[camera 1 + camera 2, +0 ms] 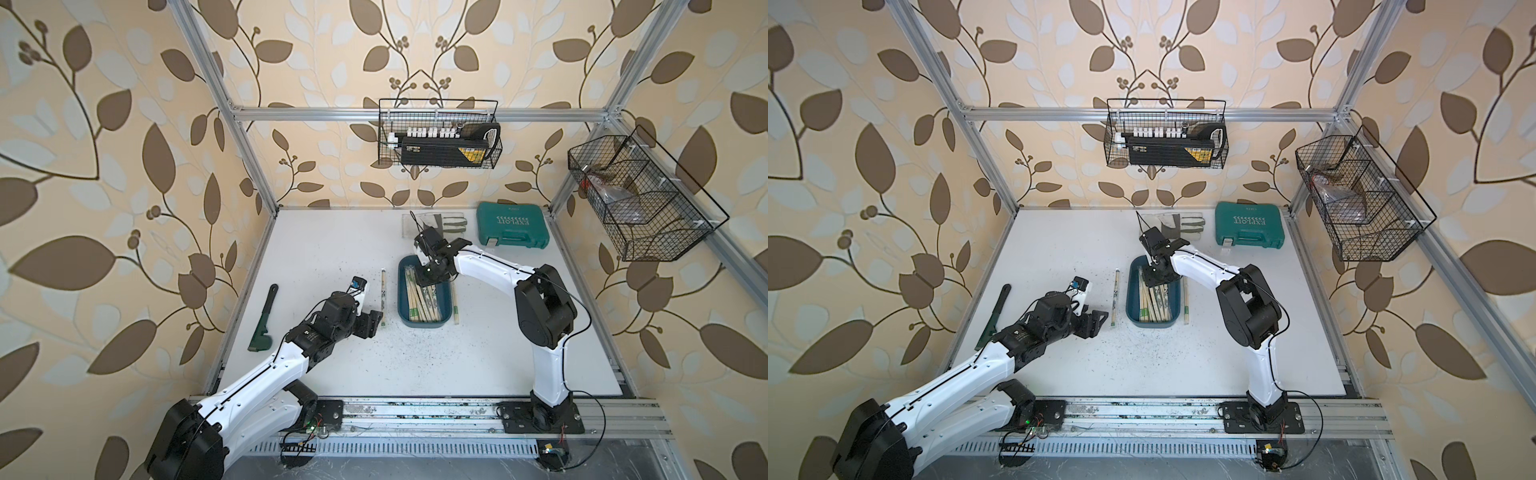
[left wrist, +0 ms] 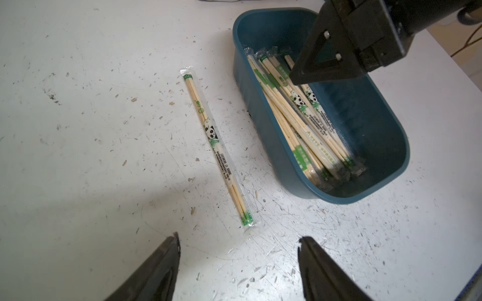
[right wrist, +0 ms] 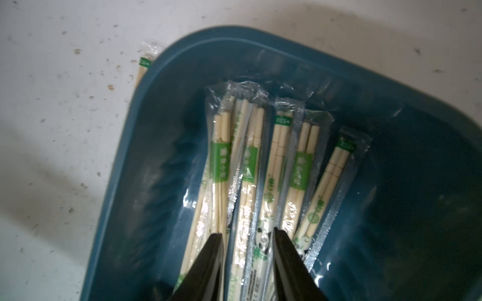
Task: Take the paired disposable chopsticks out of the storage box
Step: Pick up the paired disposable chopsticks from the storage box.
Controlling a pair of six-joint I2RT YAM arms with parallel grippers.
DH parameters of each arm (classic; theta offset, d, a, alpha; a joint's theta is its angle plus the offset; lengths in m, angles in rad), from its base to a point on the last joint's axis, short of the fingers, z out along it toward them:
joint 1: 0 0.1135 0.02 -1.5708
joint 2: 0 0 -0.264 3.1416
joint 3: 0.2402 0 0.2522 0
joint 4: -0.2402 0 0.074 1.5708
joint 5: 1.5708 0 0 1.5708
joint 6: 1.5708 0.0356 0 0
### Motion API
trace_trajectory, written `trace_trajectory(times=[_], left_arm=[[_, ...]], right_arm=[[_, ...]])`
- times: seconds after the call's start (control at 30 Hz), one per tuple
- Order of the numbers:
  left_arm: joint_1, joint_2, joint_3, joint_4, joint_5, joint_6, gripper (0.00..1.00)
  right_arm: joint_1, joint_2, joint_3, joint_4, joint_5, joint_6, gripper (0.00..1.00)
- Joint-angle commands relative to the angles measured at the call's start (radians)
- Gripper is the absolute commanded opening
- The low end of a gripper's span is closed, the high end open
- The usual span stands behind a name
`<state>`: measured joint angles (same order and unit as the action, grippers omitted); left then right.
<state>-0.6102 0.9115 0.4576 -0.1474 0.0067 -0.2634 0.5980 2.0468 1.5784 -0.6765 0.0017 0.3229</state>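
The storage box [image 1: 424,325] [image 1: 1152,325] is a dark teal tray at mid table, holding several paired disposable chopsticks [image 1: 424,305] [image 1: 1154,307] [image 2: 305,130] [image 3: 260,169] in clear sleeves. My right gripper [image 1: 428,282] [image 1: 1156,282] [image 3: 247,232] reaches down into the box, its jaws partly apart and straddling a panda-print sleeve and its neighbour. One loose pair [image 1: 382,295] [image 2: 216,148] lies on the table left of the box, and another pair [image 1: 456,305] lies to its right. My left gripper [image 1: 374,323] [image 2: 240,237] hangs open and empty by the near end of the left pair.
A dark green wrench [image 1: 263,320] lies at the far left. A work glove [image 1: 440,224] and a green tool case [image 1: 513,226] sit along the back. Black wire baskets hang on the back wall [image 1: 440,137] and the right frame [image 1: 640,199].
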Motion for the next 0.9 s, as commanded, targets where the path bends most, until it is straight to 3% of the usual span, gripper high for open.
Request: trace_trajectory(times=[0.0,0.23,0.7,0.87], left_arm=[[-0.007,-0.008,-0.003,0.026,0.015,0.015,0.75],[-0.006,-0.003,-0.002,0.026,0.013,0.015,0.75],[-0.006,0.004,-0.003,0.032,0.009,0.015,0.76],[-0.006,0.009,-0.003,0.035,0.009,0.014,0.76]], right_arm=[[0.0,0.042,0.035,-0.036,0.055,-0.012,0.35],[0.005,0.087,0.062,-0.044,0.065,-0.004,0.35],[0.006,0.151,0.098,-0.06,0.092,-0.004,0.24],[0.007,0.162,0.111,-0.072,0.095,0.001,0.29]])
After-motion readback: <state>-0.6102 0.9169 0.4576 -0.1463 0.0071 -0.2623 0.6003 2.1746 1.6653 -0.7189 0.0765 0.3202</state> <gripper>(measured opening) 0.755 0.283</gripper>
